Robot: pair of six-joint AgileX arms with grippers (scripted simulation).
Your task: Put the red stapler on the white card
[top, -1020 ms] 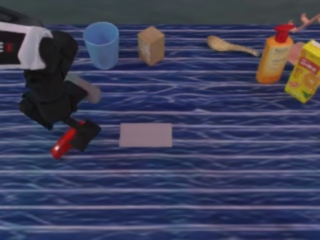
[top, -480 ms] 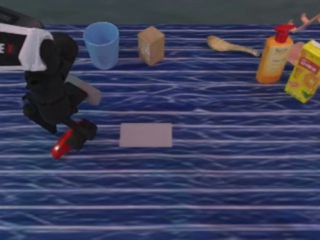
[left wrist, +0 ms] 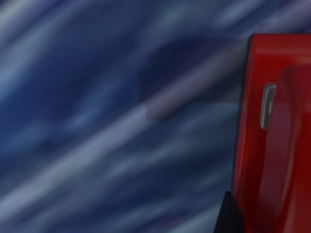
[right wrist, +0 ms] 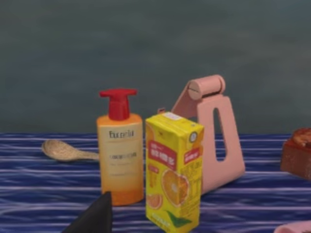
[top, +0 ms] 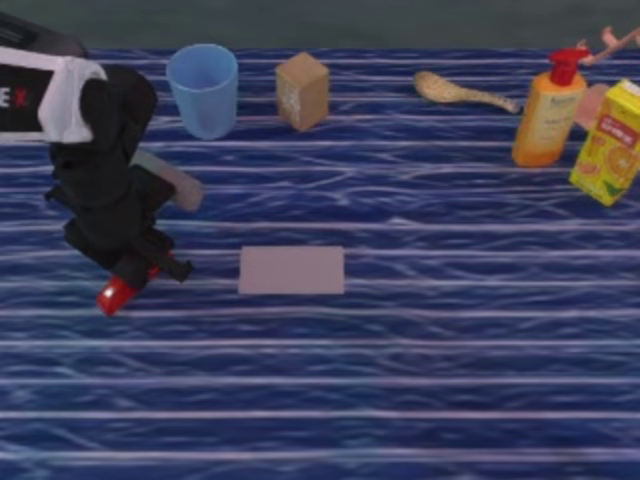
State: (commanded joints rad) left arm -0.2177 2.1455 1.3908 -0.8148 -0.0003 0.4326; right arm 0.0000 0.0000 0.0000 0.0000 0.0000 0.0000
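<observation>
left pincer [top: 140, 268] | grip state cannot tell | stapler [top: 115, 293] directly beneath, long axis diagonal | card [top: 291, 270] lies rightward

A blue, white-streaked tabletop [top: 420, 350] — behind it, a plain grey-green wall [right wrist: 155, 53].

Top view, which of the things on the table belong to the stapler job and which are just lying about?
Part of the job:
- red stapler, under the left end effector
- white card, to its right

Just lying about:
- blue cup
- tan box
- wooden spoon
- orange pump bottle
- juice carton
- pink stand
</observation>
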